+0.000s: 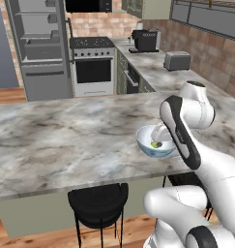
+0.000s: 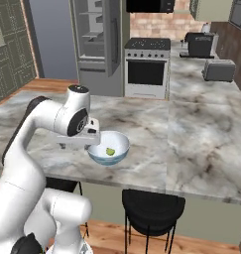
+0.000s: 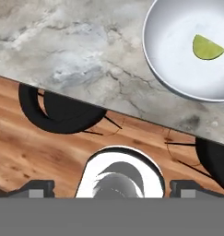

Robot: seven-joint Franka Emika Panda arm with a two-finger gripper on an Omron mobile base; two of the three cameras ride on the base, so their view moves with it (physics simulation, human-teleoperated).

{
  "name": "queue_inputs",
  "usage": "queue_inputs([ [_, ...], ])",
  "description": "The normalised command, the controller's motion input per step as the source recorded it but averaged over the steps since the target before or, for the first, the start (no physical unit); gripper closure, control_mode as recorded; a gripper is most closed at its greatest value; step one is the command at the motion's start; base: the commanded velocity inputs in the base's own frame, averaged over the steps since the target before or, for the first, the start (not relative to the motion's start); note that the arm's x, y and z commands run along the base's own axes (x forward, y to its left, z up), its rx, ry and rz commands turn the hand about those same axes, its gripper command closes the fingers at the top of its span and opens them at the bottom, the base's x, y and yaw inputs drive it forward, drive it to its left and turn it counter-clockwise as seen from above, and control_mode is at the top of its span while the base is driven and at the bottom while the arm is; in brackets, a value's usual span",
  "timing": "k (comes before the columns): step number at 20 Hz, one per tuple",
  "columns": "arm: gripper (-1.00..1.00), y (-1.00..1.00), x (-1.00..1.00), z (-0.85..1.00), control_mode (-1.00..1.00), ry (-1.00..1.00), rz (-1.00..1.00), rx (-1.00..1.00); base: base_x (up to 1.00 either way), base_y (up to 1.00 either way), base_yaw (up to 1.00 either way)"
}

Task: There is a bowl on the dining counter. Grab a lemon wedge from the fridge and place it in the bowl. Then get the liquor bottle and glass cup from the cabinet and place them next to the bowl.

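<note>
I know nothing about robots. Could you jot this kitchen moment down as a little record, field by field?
Bowl: bowl sits near the front edge of the dining counter
In the bowl: lemon wedge
Gripper: gripper open, holding nothing
Fridge: fridge stands open, across the room
Beside the bowl: no bottle or cup yet
Below the counter: black stool
</note>
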Motion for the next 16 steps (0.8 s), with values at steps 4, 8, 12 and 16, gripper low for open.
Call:
queue_inputs([
  [4,-1.0,0.65,-0.6,0.63,-1.0,-0.09,0.0,-0.07,0.0,0.0,0.0],
  [8,-1.0,0.34,-0.52,0.44,-1.0,-0.18,0.0,-0.01,0.0,0.0,0.0],
  [12,-1.0,0.03,-0.44,0.02,-1.0,-0.08,0.0,0.0,0.0,0.0,0.0],
  [16,-1.0,-0.05,-0.41,0.0,-1.0,-0.02,-0.07,0.0,0.0,0.0,0.0],
])
